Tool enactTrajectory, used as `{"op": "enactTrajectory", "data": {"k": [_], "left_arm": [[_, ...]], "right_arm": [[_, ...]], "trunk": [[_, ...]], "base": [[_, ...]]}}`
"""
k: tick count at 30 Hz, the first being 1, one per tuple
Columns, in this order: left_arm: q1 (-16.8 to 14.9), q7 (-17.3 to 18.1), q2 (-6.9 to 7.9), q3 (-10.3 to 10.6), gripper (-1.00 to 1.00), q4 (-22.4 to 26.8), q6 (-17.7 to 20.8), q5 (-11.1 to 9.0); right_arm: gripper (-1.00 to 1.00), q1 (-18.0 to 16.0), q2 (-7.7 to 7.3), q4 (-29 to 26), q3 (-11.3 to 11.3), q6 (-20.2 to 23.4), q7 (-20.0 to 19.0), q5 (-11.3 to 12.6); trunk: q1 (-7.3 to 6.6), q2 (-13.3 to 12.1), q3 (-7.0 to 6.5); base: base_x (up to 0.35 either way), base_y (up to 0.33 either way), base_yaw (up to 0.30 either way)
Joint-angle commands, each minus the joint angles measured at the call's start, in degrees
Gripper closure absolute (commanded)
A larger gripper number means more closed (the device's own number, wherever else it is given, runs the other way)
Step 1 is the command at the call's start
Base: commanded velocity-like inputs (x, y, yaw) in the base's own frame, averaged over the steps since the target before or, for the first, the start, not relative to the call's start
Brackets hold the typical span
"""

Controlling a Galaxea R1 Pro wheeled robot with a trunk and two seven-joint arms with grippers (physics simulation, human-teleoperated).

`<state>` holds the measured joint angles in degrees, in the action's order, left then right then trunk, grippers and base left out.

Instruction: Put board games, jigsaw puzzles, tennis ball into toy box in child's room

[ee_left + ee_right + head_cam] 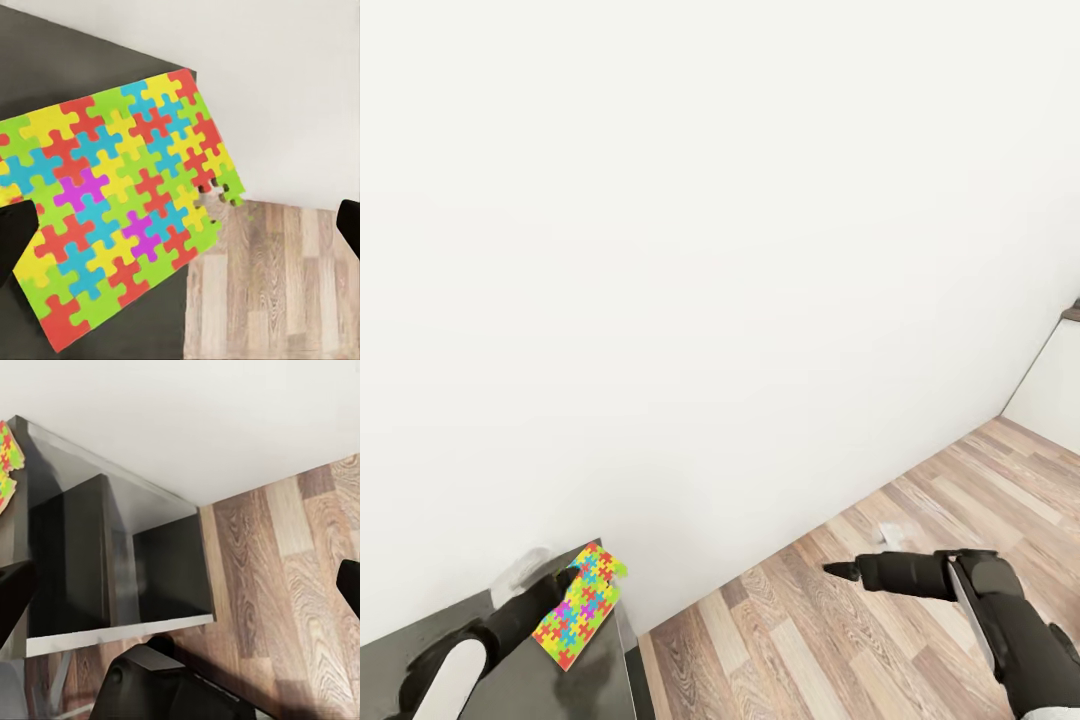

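I am facing a bare white wall, with wood-plank floor running from about four to six o'clock in my head view. At roughly seven o'clock sits the corner of the dark grey bench, and on it lies one jigsaw puzzle box, covered in bright yellow, blue, pink and green interlocking pieces.

My left jaws are at that box. From the left wrist camera the puzzle box lies between two dark fingertips, which stand wide apart; I cannot tell whether either pad is touching the box, or whether it is lifted or still resting on the bench. One corner of the box juts past the bench corner, over the floor.

My right jaws hang over the floor at about four o'clock, well apart from the bench. Their fingertips sit at opposite edges of the right wrist view, spread wide with nothing between them.

The risk, as I judge it, is the overhang. If my left jaws nudge the box sideways instead of closing squarely on it, it could slide off the corner and drop to the floor. A thin flat box may also pivot in a loose pinch. The toy box is somewhere else, so a carry is ahead, and a weak grip could fail on the way.
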<state>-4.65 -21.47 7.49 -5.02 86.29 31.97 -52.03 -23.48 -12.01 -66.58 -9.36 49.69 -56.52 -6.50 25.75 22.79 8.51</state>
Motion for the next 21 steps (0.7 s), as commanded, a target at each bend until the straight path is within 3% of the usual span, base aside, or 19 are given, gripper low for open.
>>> {"op": "enactTrajectory", "data": {"k": [1,2,6,7,9,16,21], "left_arm": [[0.8,-0.6,-0.13,1.3,-1.0,1.2,0.2,-0.5],[0.8,-0.6,-0.13,1.3,-1.0,1.2,0.2,-0.5],[2.9,-0.6,-0.77,5.7,-1.0,3.9,0.2,-0.5],[2.9,-0.6,-0.77,5.7,-1.0,3.9,0.2,-0.5],[3.4,-0.5,-1.18,7.0,-1.0,4.6,0.1,-0.5],[4.0,-0.5,-2.87,8.7,-1.0,5.3,-0.8,-0.5],[4.2,-0.6,-4.42,10.8,-1.0,5.6,-1.8,-0.5]], "right_arm": [[-1.0,-0.7,1.15,0.7,0.9,0.4,0.9,-1.0],[-1.0,-0.7,1.15,0.7,0.9,0.4,0.9,-1.0],[-1.0,-2.5,5.69,4.4,3.5,1.3,7.5,-1.8],[-1.0,-2.5,5.69,4.4,3.5,1.3,7.5,-1.8],[-1.0,-3.3,7.46,7.0,4.1,1.4,10.3,-1.8],[-1.0,-5.0,9.61,11.9,4.6,-0.8,13.9,-1.5],[-1.0,-5.6,10.28,13.7,4.6,-6.5,14.9,-1.2]], "trunk": [[0.04,0.1,0.12],[0.04,0.1,0.12],[0.04,0.1,0.12],[0.04,0.1,0.12],[0.04,0.1,0.12],[0.04,0.1,0.12],[0.04,0.1,0.12]], "base": [[0.0,0.0,0.0],[0.0,0.0,0.0],[0.0,0.0,0.0],[0.0,0.0,0.0],[0.0,0.0,0.0],[0.0,0.0,0.0],[0.0,0.0,0.0]]}}
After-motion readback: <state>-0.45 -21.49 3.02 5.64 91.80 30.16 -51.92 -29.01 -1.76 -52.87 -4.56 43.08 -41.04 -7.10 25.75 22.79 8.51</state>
